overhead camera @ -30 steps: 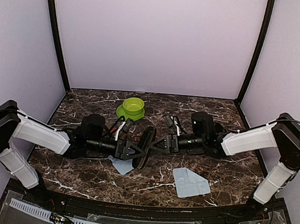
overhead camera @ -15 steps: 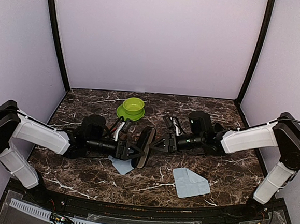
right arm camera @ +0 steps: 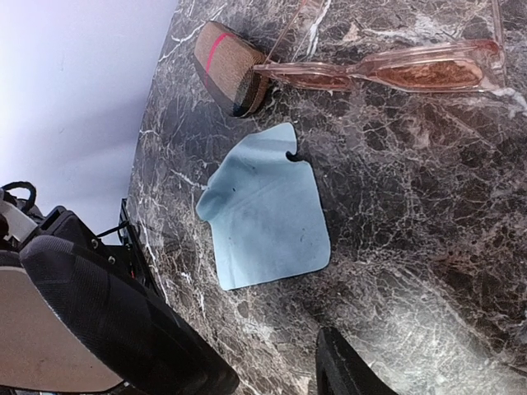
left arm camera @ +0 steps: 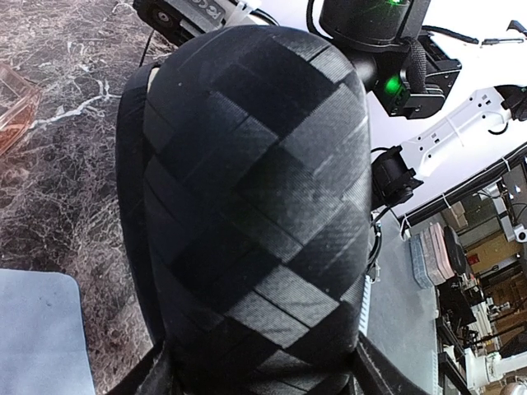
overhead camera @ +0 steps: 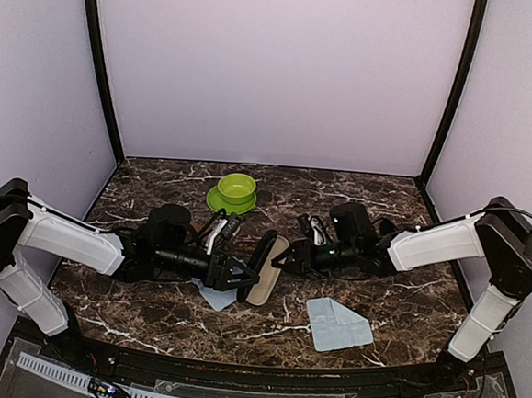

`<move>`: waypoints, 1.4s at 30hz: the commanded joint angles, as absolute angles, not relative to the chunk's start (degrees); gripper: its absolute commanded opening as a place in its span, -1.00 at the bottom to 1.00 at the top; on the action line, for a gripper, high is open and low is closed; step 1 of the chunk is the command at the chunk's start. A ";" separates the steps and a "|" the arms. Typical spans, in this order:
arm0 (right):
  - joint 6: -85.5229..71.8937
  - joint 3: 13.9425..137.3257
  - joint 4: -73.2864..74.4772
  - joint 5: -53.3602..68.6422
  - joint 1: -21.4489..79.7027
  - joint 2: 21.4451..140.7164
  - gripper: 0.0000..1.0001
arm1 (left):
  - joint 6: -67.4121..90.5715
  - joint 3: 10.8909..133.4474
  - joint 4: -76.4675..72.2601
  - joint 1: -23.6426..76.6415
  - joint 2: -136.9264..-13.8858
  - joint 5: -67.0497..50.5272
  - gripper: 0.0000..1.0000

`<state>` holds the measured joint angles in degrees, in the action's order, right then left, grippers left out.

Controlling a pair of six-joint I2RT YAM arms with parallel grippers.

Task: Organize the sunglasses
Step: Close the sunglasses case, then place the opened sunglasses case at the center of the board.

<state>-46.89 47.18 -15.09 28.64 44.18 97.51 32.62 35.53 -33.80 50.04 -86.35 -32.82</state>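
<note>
Now L gripper [overhead camera: 244, 276] clamps 1 black case [left arm camera: 255, 206], R gripper [overhead camera: 289, 259] hold unclear; beyond R fingers [right arm camera: 346, 374] lie 1 sunglasses [right arm camera: 395, 72] pr, 1 of 2 blue cloths [right arm camera: 263, 206].

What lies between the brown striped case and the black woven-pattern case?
A light blue cloth on the marble tabletop, shown in the right wrist view.

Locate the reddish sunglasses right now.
Right wrist view, along the top edge toward the right: the reddish sunglasses lie on the marble, their left end beside the brown striped case, just above the blue cloth.
</note>
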 commanded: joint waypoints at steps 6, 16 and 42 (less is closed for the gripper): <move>-46.97 44.23 -22.01 22.57 42.54 97.16 -0.07 | 30.11 38.32 -42.79 52.29 -83.01 -40.72 -1.00; -32.66 43.11 -18.10 31.99 41.40 90.22 0.53 | 30.82 39.69 -38.31 52.21 -84.84 -39.90 -1.00; -15.23 43.35 9.88 32.50 38.18 74.81 0.78 | 5.97 64.10 20.75 45.88 -99.35 -49.87 -0.93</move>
